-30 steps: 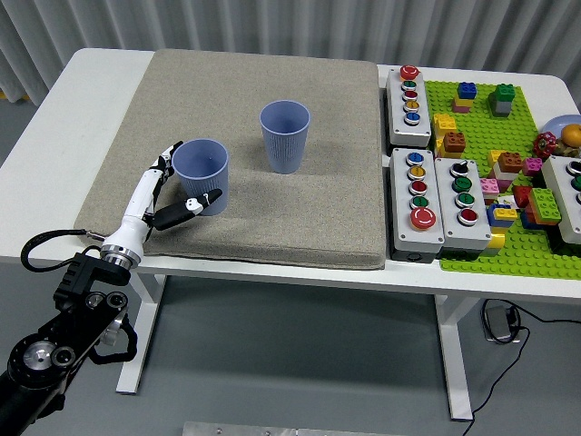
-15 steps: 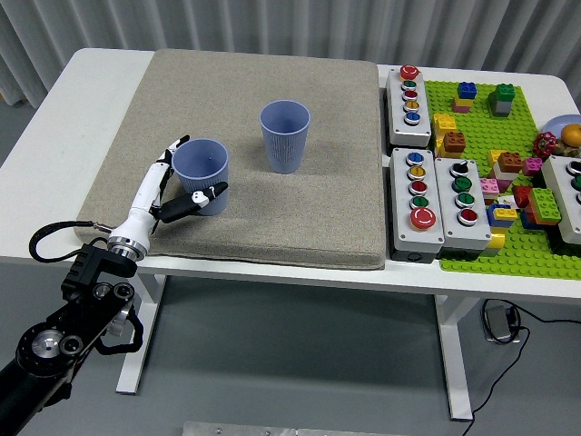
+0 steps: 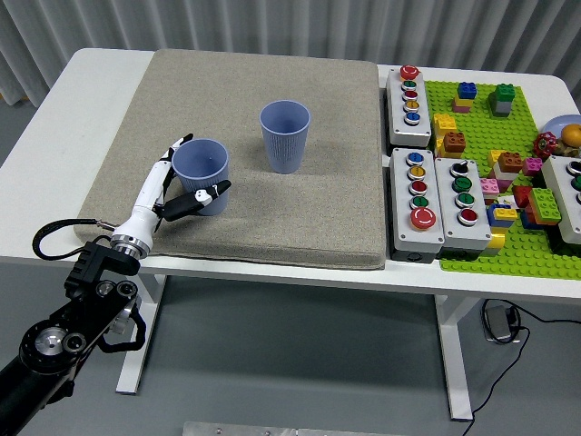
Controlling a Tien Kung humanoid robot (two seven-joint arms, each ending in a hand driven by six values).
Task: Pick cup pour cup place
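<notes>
Cups are standing upright on the grey mat (image 3: 272, 218) that is covering the left and middle of the white table (image 3: 54, 118): one blue cup (image 3: 201, 175) is sitting toward the mat's near left corner, and a second blue cup (image 3: 285, 135) is standing apart from it, further back and nearer the mat's middle. Coming in from the near left corner, the left hand (image 3: 178, 186) is wrapping around the nearer cup, with its thumb lying across the front wall and its fingers (image 3: 178, 145) curling round the left side near the rim, so it is holding this cup while the cup's base is resting on the mat. Along the right edge, three grey button boxes (image 3: 409, 94) are lying beside a green brick plate (image 3: 508, 191) that is carrying coloured toy bricks.
</notes>
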